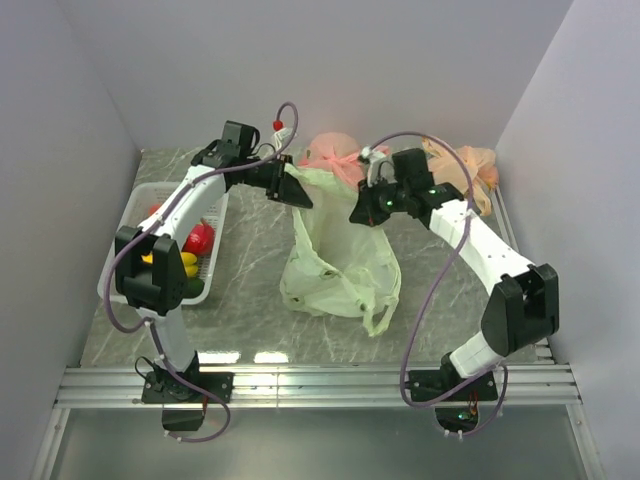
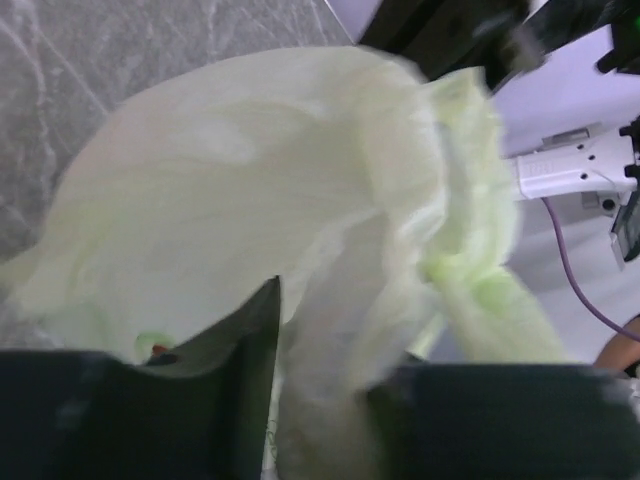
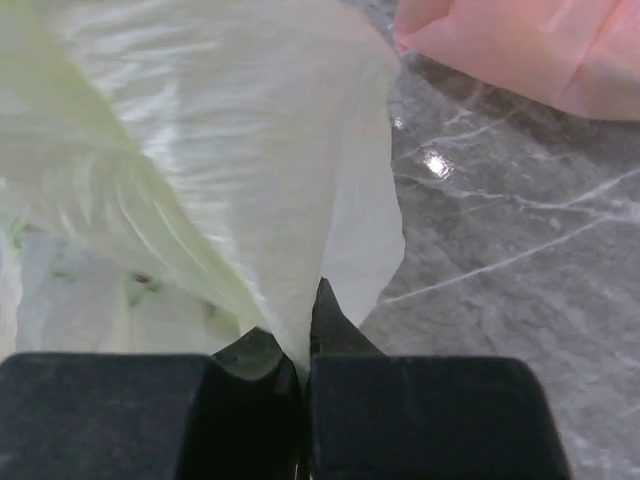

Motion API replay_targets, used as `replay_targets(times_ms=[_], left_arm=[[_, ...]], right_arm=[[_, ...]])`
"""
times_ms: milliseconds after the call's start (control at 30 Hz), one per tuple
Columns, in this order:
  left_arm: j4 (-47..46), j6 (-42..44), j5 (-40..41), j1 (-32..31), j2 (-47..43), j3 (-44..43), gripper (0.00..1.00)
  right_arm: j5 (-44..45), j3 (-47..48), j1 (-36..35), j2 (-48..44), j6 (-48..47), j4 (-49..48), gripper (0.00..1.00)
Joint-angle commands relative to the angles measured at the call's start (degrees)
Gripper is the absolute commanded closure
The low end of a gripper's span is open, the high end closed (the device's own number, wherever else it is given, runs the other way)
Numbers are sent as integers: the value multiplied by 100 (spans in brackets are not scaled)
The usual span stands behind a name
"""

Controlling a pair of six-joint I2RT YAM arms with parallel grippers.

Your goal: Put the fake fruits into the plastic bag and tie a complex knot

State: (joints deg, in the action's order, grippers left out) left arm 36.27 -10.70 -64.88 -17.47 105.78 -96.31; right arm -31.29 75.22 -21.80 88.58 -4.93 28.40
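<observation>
The pale-green plastic bag hangs between both grippers above the table middle, its bottom resting on the marble. My left gripper is partly open at the bag's upper left edge; the film fills the gap between its fingers. My right gripper is shut on the bag's upper right edge. Fake fruits lie in the white basket at left: a red piece, a yellow one, a dark green one. No knot shows on the green bag.
A pink knotted bag sits at the back centre, also in the right wrist view. An orange-tan knotted bag sits at the back right. Grey walls close in left, right and back. A metal rail runs along the near edge.
</observation>
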Motion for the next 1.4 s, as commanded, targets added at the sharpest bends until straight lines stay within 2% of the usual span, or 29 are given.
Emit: replay_targets(times_ms=[0, 33, 67, 133, 167, 200, 233, 267, 300, 400, 467, 533, 667, 833, 1000, 1033, 1067, 1100, 1133, 1200, 1367], left_arm=[[-154, 174, 229, 358, -92, -73, 66], [-286, 86, 404, 437, -145, -63, 61], [-435, 68, 659, 586, -171, -54, 49], [-559, 68, 880, 692, -250, -63, 42], [-612, 77, 916, 762, -303, -46, 28], [-639, 129, 994, 780, -355, -28, 21], [-604, 295, 1056, 789, -486, -28, 19], [-543, 401, 1109, 833, -575, -19, 5], [-386, 541, 1170, 859, -680, 7, 1], [-182, 858, 1705, 948, -1198, 330, 1], [168, 1463, 2049, 930, -1585, 603, 1], [1086, 2496, 2006, 825, -1770, 850, 1], [2031, 2844, 2339, 255, -1675, 1115, 1], [2438, 2636, 2630, -212, -841, 535, 1], [3561, 2949, 2210, -432, 301, -879, 1], [3623, 3038, 1973, -337, 294, -985, 1], [3284, 3056, 1718, -214, 207, -864, 1], [2898, 2873, 1211, -65, -237, -689, 1], [2494, 2715, 1049, 268, -538, -478, 1], [1381, 2320, 1021, 507, -1388, 155, 1], [1671, 2905, 1110, 798, -2420, 525, 1]], right_arm=[[-895, 266, 448, -647, 1224, 96, 100], [-1062, -22, 544, -814, 1510, -140, 100], [-1055, -138, 545, -1059, 1913, -177, 100], [-1090, -401, 537, -1210, 2266, -195, 100], [-1029, -516, 545, -1307, 2486, -317, 100], [-976, -622, 537, -1334, 2862, -379, 100], [-906, -771, 545, -1343, 3014, -423, 100], [-731, -833, 563, -1352, 3276, -441, 100], [-634, -886, 572, -1369, 3375, -484, 100], [-352, -1062, 668, -1334, 3603, -643, 100], [-430, -1150, 756, -1177, 3744, -748, 100], [-668, -1177, 818, -1080, 3903, -854, 100], [-800, -975, 809, -904, 3886, -1012, 100], [-826, -553, 599, -754, 3490, -863, 100], [-695, -421, 581, -780, 3174, -714, 100], [-538, -386, 572, -798, 3095, -557, 100], [-467, -368, 581, -798, 2964, -503, 100], [-361, -368, 589, -807, 2919, -424, 100], [-300, -376, 616, -807, 2893, -380, 100], [-150, -420, 668, -807, 2857, -301, 100], [70, -526, 686, -789, 2787, -326, 100]])
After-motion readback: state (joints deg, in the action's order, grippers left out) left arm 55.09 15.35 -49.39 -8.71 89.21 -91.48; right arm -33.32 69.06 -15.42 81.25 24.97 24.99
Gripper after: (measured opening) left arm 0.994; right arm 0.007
